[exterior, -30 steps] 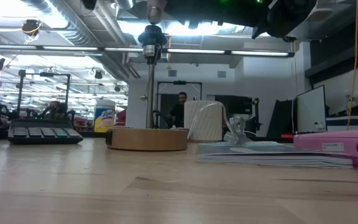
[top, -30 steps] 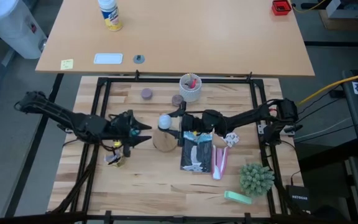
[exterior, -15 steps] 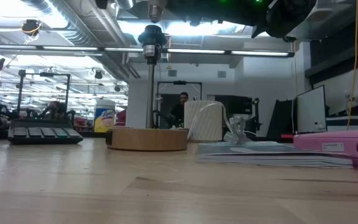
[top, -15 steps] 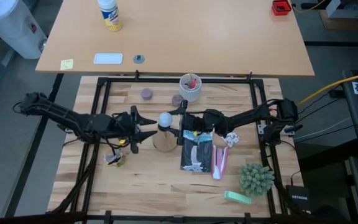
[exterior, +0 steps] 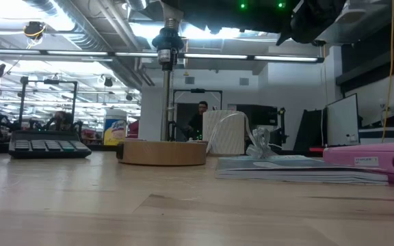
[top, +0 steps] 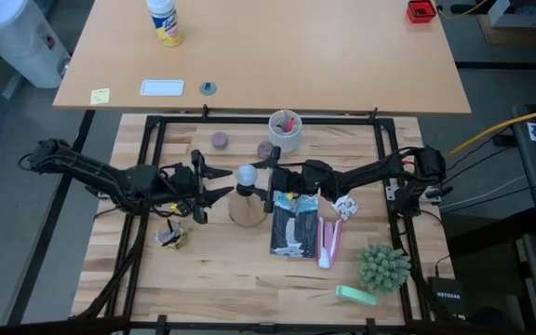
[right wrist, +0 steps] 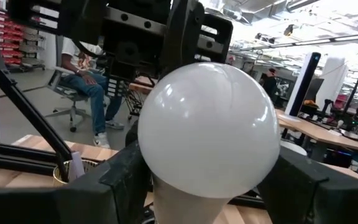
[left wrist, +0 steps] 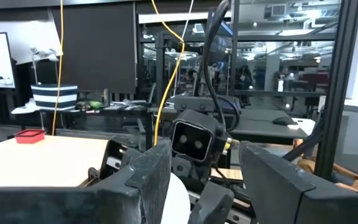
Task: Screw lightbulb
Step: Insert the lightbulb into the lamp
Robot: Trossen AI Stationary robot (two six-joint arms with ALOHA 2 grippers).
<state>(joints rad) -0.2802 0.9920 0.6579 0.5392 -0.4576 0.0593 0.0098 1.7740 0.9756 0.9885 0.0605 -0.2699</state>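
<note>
The right gripper clamps the lightbulb (its frosted globe fills the right wrist view) above the wooden stand near the worktop's middle. The left gripper, part open, flanks the bulb without touching. Both arms reach inward, nearly level. Few readable labels.

Very little lettering can be read. In the high view, a black box on the floor at the lower right corner carries white letters that look like "NETGEAR". In the low view, the pink case on the counter bears a small white label with a line of print too fine to make out. The yellow-and-blue canister in the background shows a brand label, but its letters cannot be made out for certain.
</note>
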